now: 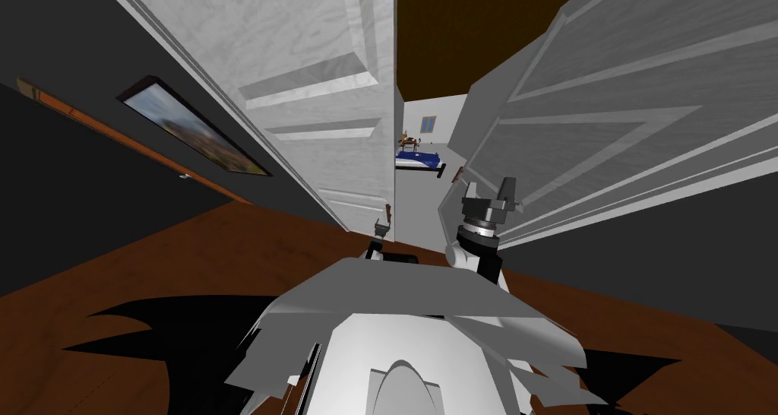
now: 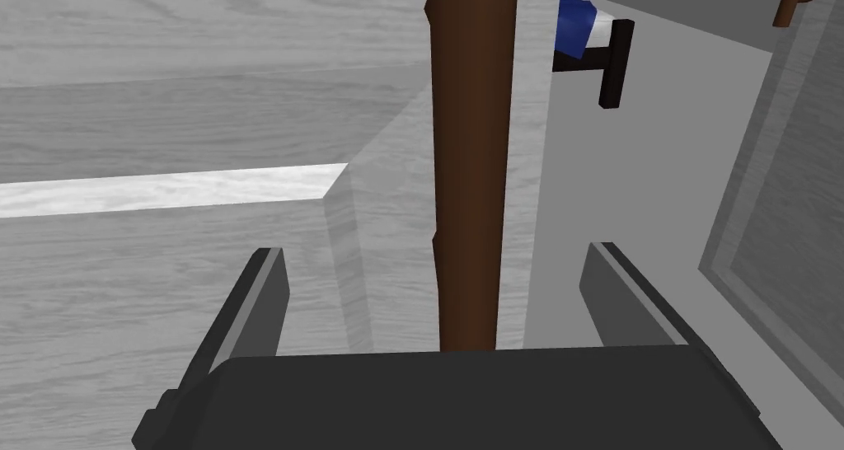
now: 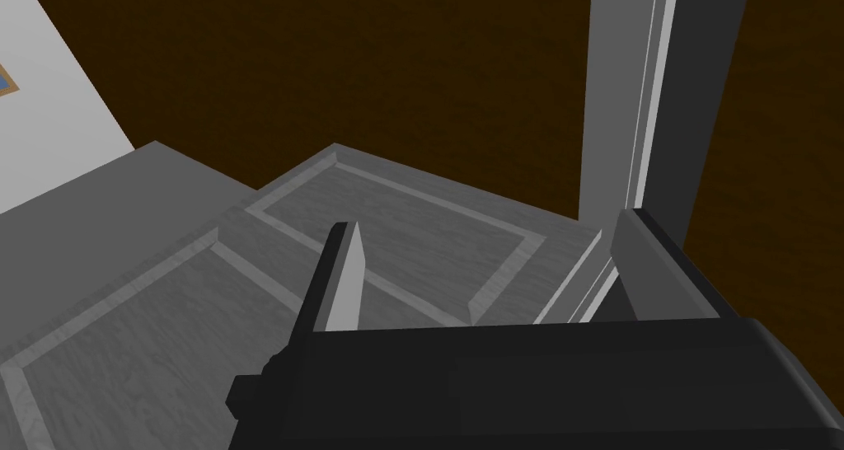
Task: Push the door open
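The light grey panelled door (image 1: 319,91) stood on my left, swung partly back, and a darker grey panelled door (image 1: 608,114) stood on my right. A narrow gap lay between them. The left gripper (image 1: 380,228) was low at the free edge of the light grey door. In the left wrist view its fingers (image 2: 260,297) were spread wide to either side of an upright brown bar (image 2: 474,165) at that door's edge. They did not press the bar, and the left gripper (image 2: 437,249) held nothing.

The right gripper (image 1: 490,194) was raised close to the lower part of the darker door. In the right wrist view its fingers (image 3: 342,280) were also wide apart and empty, pointing along that door's recessed panels (image 3: 387,222) toward a grey door frame (image 3: 626,91) and a dark brown ceiling (image 3: 371,58). I could not tell whether the fingers touched the door.

A small brown handle (image 1: 458,173) stuck out from the darker door's edge. Through the gap lay a pale room with a bed under a blue cover (image 1: 416,159), one dark bedpost (image 2: 614,62) toward me. On the dark wall to my left hung a dark-framed picture (image 1: 194,125), above a brown wooden floor (image 1: 190,258).
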